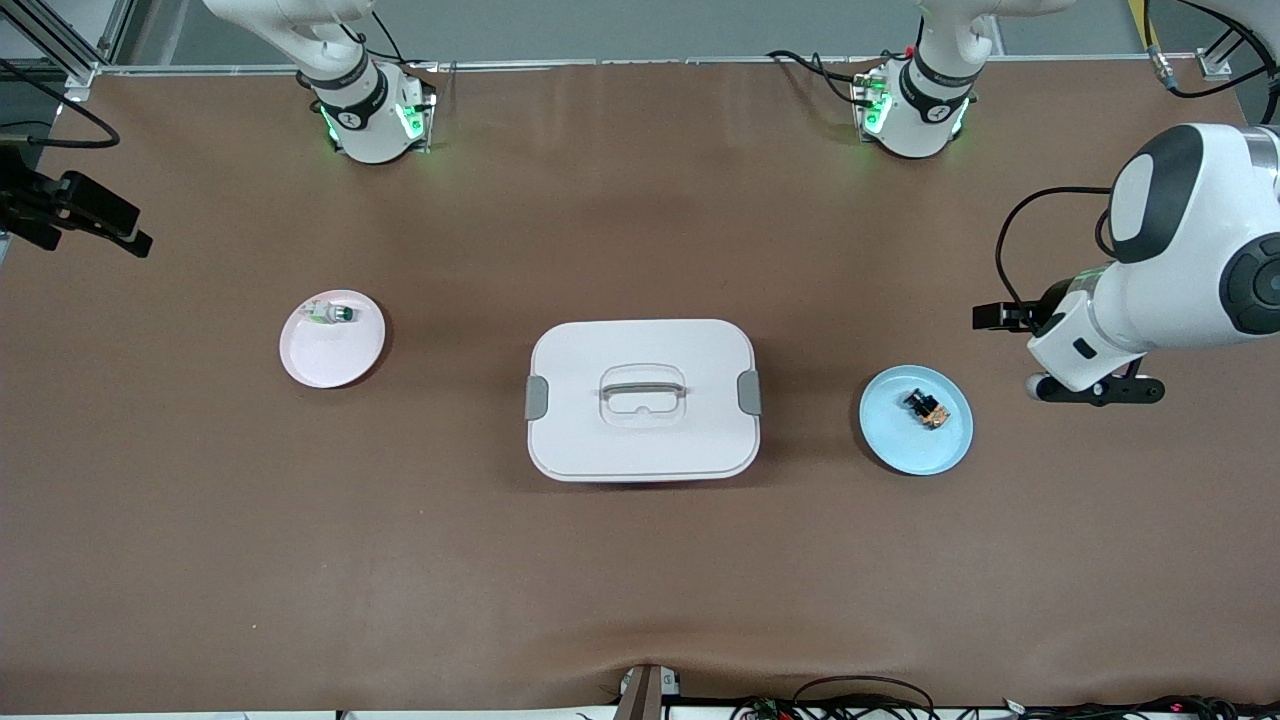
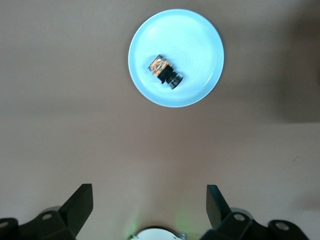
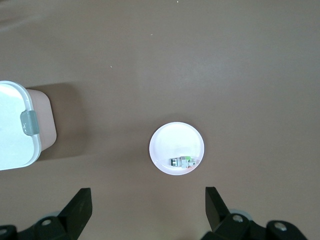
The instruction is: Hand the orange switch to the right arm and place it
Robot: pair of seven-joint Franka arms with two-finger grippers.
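Left wrist view shows me the switch point(image 2: 165, 72) lying diagonally on the blue plate point(image 2: 200, 45), ahead of my left gripper point(image 2: 150, 205), jaws wide, empty; right gripper point(image 3: 148, 207) likewise, waiting.

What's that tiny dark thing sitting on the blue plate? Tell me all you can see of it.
The orange switch is a tiny black block with a tan-orange side, plastic by its look. It lies tipped on its side near the middle of the light blue plate, toward the left arm's end of the table. Only the plate touches it.
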